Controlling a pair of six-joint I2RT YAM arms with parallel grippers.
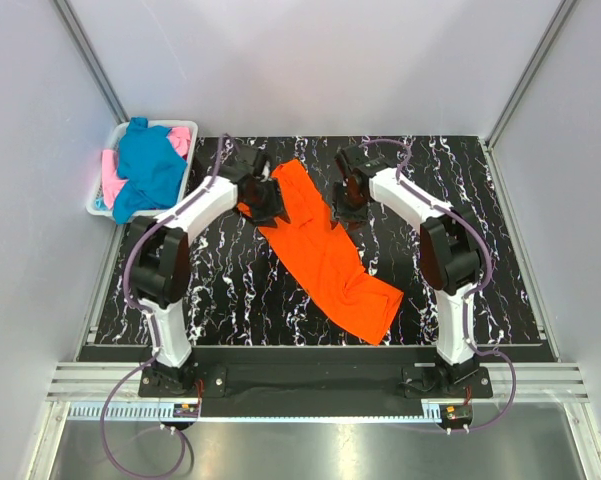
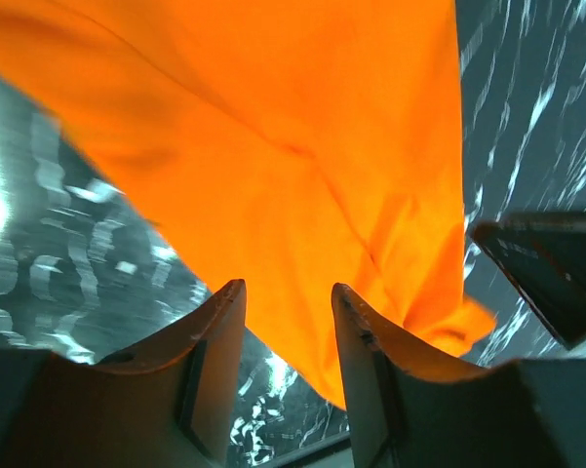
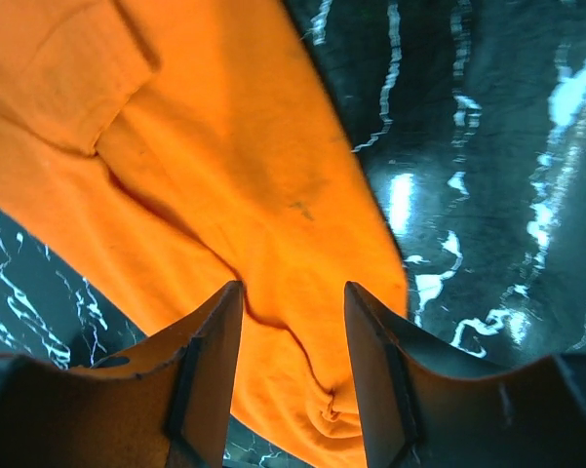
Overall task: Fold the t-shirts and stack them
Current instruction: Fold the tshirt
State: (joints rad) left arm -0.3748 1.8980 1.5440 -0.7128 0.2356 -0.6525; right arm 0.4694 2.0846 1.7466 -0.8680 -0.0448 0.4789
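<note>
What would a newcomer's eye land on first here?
The bright orange t-shirt, stretched diagonally across the black marbled table, with the left gripper and right gripper open at its far end. Then the white basket at the far-left corner, heaped with a teal t-shirt and a pink t-shirt.

There are three t-shirts (orange t-shirt [image 1: 325, 255], blue t-shirt [image 1: 148, 165], pink t-shirt [image 1: 111, 182]), one basket [image 1: 96, 207] and two grippers (left gripper [image 2: 288, 288], right gripper [image 3: 293, 288]).
</note>
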